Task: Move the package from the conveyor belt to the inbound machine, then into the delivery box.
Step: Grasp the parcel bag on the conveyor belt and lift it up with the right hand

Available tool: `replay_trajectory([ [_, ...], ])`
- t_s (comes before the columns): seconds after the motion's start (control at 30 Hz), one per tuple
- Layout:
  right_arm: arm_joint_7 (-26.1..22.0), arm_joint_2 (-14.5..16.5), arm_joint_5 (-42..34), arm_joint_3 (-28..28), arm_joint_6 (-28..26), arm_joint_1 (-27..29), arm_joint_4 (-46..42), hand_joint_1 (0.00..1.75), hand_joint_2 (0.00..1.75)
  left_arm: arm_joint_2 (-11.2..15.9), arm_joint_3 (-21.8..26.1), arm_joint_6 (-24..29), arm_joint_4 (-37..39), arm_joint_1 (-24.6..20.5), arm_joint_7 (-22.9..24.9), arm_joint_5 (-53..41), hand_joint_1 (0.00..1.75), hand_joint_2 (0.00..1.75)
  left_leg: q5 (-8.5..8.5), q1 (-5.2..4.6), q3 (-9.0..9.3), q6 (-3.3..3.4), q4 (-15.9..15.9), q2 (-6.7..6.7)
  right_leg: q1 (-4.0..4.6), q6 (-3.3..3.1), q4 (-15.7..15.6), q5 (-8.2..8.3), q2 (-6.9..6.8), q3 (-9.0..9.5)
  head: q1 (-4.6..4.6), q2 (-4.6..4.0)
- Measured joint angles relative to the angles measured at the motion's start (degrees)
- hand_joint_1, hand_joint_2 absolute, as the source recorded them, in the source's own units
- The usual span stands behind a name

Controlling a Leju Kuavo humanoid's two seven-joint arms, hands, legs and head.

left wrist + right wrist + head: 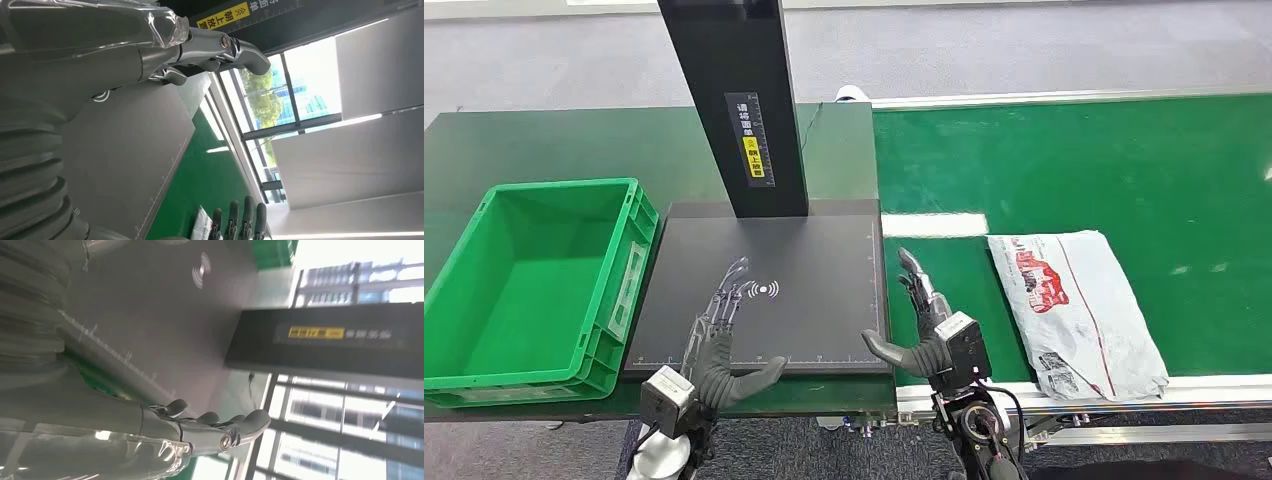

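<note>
- Both hands float with fingers spread and nothing held: the robot's right hand (pixel 932 325) hangs over the near edge where the flat dark-grey scanner plate of the inbound machine (pixel 824 270) meets the green conveyor belt (pixel 1124 170), and the left hand (pixel 719 345) hangs over the plate's near left corner.
- Off to the right lies the task's thing, a flat grey-white plastic mailer package with a red print (pixel 1074 310), on the belt near its front rail, well apart from the right hand and untouched.
- Risk one, as a judgement: the mailer looks thin and limp, so a pinch on one edge could let it sag, fold or slip free on the carry.
- Risk two: it sits close to the belt's front rail, so a sweeping reach could nudge it over that edge.
- Risk three: the black upright column (pixel 734 100) stands over the plate; a high swing could clip it.
- Waiting beyond the plate, the green plastic delivery crate (pixel 484 215) sits furthest from the package, so a loose grip has the longest path to fail.
</note>
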Motion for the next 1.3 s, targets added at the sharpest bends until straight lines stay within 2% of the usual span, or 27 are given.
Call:
replay_trajectory([
  [0.07,0.27,-0.01,1.31,-0.24,-1.35,-0.11,-0.15,0.00,1.75,0.00,0.14,0.00,-0.14,0.05,0.04,-0.05,0.00,1.75,0.00,0.00,0.00,0.00,0.00,0.00,0.00,0.00,0.00,0.00,0.00,0.00,0.01,0.00],
  [0.13,1.28,-0.04,5.46,-0.66,-5.45,-0.21,-0.79,0.00,1.75,0.00,0.50,0.04,-0.46,0.27,0.11,-0.12,0.00,1.75,0.00,0.00,0.00,0.00,0.00,0.00,0.00,0.00,0.00,0.00,0.00,0.00,0.01,0.00],
  [0.27,6.66,-0.57,21.12,-1.61,-16.89,-0.10,-4.31,0.00,1.75,0.02,1.58,0.30,-1.45,1.60,0.18,-0.16,0.00,1.75,0.00,0.00,0.00,0.00,0.00,0.01,0.00,0.00,0.00,0.00,0.01,-0.03,0.00,0.00],
  [0.33,8.63,-1.13,26.55,-2.48,-18.70,-0.04,-6.60,0.00,1.75,0.02,1.96,0.34,-1.87,2.25,0.19,-0.20,0.00,1.75,0.00,0.00,0.00,0.00,0.00,0.01,0.00,0.00,0.00,0.00,0.00,-0.03,0.00,0.00],
  [0.63,14.27,-5.87,37.53,-4.38,-18.10,-0.47,-9.72,0.00,1.75,0.02,3.26,0.33,-3.58,3.88,0.53,-0.42,0.00,1.75,0.00,0.00,0.01,0.00,0.00,0.00,0.00,0.00,0.00,0.00,0.00,0.01,0.00,0.00],
  [0.8,16.19,-8.20,39.18,-4.39,-17.05,-0.58,-10.13,0.00,1.75,0.01,3.73,0.32,-4.20,4.58,0.84,-0.49,0.00,1.75,-0.01,0.00,0.01,0.00,0.00,0.00,0.00,0.00,0.00,0.00,0.00,-0.01,-0.01,0.00],
  [0.93,18.89,-10.73,40.88,-4.60,-14.60,0.24,-10.91,0.00,1.75,0.30,3.94,1.21,-4.40,5.80,0.42,-0.11,0.00,1.75,-0.01,0.00,-0.01,0.01,0.00,-0.01,0.00,0.01,-0.01,0.00,0.00,-0.01,0.01,0.00],
  [1.07,22.88,-13.28,44.62,-5.28,-14.45,0.68,-10.94,0.00,1.75,0.56,3.98,2.55,-4.82,7.38,0.04,-0.15,0.00,1.75,-0.03,-0.01,-0.02,0.02,0.00,0.00,-0.01,0.01,-0.02,0.00,0.00,-0.02,-0.01,0.00],
  [1.3,27.59,-17.83,46.24,-8.39,-13.40,2.01,-10.55,0.00,1.75,0.86,4.07,3.22,-5.44,8.28,1.02,-0.44,0.00,1.75,-0.03,0.00,0.00,0.02,0.01,-0.04,-0.01,0.01,-0.03,0.00,-0.03,0.00,-0.01,0.00],
])
